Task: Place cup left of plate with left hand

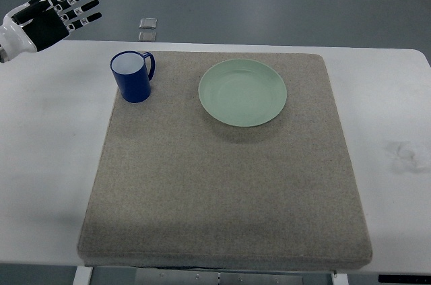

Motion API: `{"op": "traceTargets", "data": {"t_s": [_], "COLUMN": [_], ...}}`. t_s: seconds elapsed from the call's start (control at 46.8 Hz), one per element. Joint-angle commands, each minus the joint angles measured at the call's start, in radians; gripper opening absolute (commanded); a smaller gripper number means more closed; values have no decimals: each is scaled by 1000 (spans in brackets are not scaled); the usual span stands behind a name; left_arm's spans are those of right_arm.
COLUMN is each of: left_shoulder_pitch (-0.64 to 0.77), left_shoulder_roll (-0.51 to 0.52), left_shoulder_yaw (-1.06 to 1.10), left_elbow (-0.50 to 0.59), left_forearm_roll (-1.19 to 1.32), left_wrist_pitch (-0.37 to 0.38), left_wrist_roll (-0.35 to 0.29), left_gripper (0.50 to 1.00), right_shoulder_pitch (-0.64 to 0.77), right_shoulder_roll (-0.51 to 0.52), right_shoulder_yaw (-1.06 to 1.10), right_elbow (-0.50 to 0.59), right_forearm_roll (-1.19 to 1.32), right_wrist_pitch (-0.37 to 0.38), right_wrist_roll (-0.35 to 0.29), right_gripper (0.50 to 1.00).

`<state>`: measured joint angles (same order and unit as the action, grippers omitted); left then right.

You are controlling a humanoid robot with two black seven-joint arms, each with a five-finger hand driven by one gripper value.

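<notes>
Here, my cup stands left of the plate, and my left hand hangs free.

The blue cup [133, 77] sits upright on the far left part of the grey mat [222, 197], well apart from the green plate [242, 91], handle pointing right. My left hand [55, 14] hovers past the worktop's [47, 143] far left corner with fingers spread, holding nothing, so I judge the placing done.

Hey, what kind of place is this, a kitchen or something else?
Probably a robot lab test bench, not a kitchen: a plain white table with a grey felt mat, only a blue cup and green plate, and an open left robot hand.
</notes>
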<state>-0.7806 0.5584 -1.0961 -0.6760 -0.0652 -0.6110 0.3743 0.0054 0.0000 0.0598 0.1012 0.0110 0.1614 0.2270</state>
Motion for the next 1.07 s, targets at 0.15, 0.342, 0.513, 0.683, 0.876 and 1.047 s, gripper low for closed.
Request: {"op": "traceTargets", "data": {"t_s": [0.15,0.342,0.513,0.683,0.876,1.047], "left_shoulder_pitch": [8,12,12,12,12,11], "left_shoulder_roll": [0,-14,-23,-17,-17,-22], "left_shoulder_yaw": [-1,-1,2,2,2,4], "left_elbow": [-1,-2,-8,-8,-8,-10], "left_forearm_roll": [-44,-44,-38,-39,-39,-38], "left_wrist_pitch": [0,0,0,0,0,0], "left_wrist_roll": [-2,-2,-3,-5,-5,-5], "left_gripper": [999,999,999,999,999,999], "right_shoulder_pitch": [1,1,1,1,-2,-4], "right_shoulder_roll": [0,0,0,0,0,0], "right_shoulder_yaw": [0,0,2,3,3,0], "right_elbow": [0,0,14,21,34,52], "right_forearm_roll": [0,0,0,1,3,-3], "right_wrist_pitch": [0,0,12,15,14,1], "right_wrist_roll": [0,0,0,0,8,8], "right_gripper": [932,932,932,932,932,932]}}
